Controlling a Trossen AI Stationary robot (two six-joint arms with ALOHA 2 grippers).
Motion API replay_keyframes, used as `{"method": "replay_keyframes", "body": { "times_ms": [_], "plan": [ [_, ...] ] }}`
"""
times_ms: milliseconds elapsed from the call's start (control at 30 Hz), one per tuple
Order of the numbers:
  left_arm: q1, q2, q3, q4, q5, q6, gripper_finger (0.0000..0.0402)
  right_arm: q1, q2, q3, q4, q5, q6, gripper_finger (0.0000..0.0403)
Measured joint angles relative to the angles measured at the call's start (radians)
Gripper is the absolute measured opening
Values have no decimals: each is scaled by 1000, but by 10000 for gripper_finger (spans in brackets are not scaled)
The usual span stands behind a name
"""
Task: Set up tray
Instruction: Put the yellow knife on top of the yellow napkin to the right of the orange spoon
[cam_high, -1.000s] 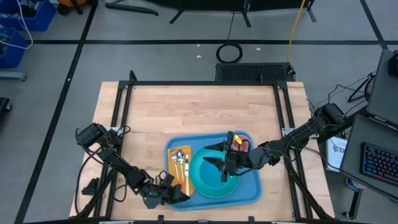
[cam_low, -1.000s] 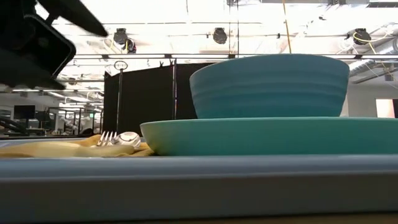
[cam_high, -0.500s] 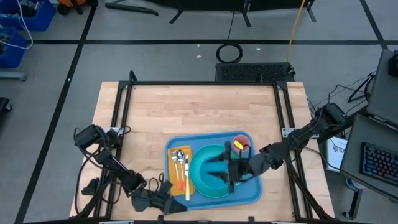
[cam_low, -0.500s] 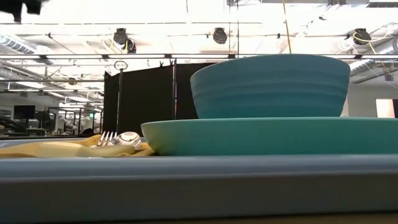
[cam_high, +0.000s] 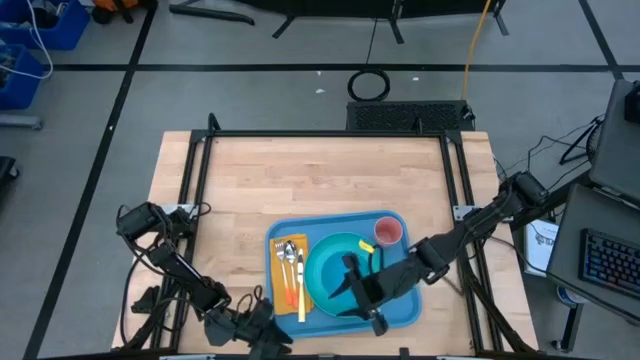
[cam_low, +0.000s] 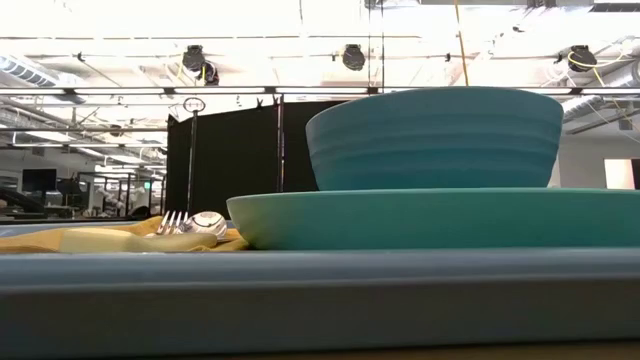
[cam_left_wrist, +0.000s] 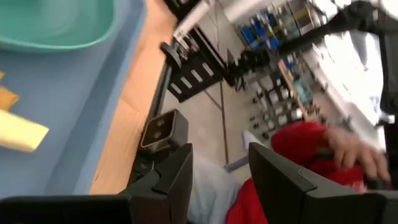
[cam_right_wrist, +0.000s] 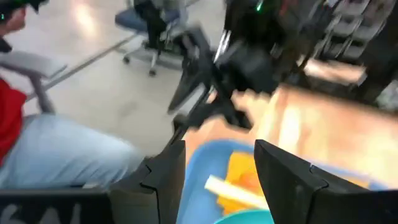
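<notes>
My right gripper hangs high above the plate and bowl, its fingers spread with nothing between them; my left gripper sits at the bottom edge of the overhead picture, off the tray's lower left corner, also parted and empty. The tray, a broad flat blue rectangle with rounded corners and a low rim, lies in the lower middle of the wooden table. On it are a turquoise plate carrying a bowl, a yellow napkin with a fork and spoon at left, and a pink cup at upper right. The setting looks close to complete; the sound course, I judge, is to lift both arms clear without brushing the rim or dishes.
</notes>
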Motion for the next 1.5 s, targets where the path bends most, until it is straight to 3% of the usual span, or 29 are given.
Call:
{"method": "replay_keyframes", "body": {
  "times_ms": [133,333,433,633,767,1133,1500],
  "plan": [
    [-7,0,0,-2,68,94,159,5,66,31,-69,-27,68,173],
    [-21,0,0,-16,87,128,159,20,220,157,-83,-217,128,168],
    [-25,0,0,-11,104,133,159,24,297,239,-109,-259,167,159],
    [-26,0,0,-14,109,125,159,14,406,360,-201,-282,249,81],
    [-27,0,0,-7,106,145,159,7,473,400,-141,-354,290,10],
    [-32,0,0,-4,87,238,159,-20,634,523,-128,-442,331,0],
    [-33,0,0,19,40,286,159,-78,708,569,-218,-387,327,0]
  ]
}}
